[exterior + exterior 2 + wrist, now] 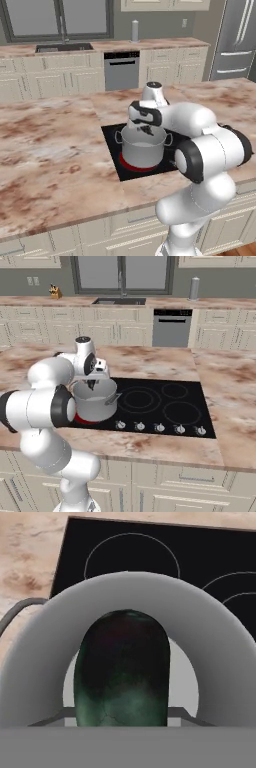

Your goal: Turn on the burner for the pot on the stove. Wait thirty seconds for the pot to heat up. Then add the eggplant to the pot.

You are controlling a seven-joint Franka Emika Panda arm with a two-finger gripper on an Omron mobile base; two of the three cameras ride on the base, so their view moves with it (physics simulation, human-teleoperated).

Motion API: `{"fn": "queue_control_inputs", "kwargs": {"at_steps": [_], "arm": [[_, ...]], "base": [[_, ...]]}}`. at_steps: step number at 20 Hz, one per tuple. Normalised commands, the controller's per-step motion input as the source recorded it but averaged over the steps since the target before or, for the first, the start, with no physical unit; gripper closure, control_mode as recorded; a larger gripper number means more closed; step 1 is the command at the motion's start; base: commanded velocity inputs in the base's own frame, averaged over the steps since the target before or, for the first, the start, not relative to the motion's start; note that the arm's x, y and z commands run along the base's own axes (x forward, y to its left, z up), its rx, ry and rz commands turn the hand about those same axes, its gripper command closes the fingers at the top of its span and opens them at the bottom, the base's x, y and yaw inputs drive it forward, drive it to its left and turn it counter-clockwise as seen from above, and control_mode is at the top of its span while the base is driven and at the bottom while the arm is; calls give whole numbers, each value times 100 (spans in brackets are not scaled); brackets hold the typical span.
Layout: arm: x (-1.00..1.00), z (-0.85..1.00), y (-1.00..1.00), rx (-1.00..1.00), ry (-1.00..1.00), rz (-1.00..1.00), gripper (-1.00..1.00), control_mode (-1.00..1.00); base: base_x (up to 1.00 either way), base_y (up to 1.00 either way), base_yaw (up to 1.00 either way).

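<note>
Marble counter holds the black stove (165, 401), where the gripper (146, 129) clamps a dark, green-tinged eggplant (122, 669) above the steel pot (142, 149).

No legible text or labels.

Pink-brown marble island counter (55, 150). Behind: stainless dishwasher (171, 327) set among cream cabinets (50, 331), steel sink (64, 48) under window, grey cylinder (194, 288) on back counter, stainless refrigerator (235, 40).
</note>
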Motion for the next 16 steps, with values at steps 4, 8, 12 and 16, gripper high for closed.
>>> {"fn": "queue_control_inputs", "kwargs": {"at_steps": [4, 8, 12, 16], "arm": [[0, -26, -4, 0, 0, 1, 100, -100], [0, -19, -7, 0, 0, 1, 100, -100], [1, -10, -5, 0, 0, 0, 100, -100], [16, -4, 0, 0, 0, 0, 100, -100]], "base": [[0, 0, 0], [0, 0, 0], [0, 0, 0], [0, 0, 0]]}}
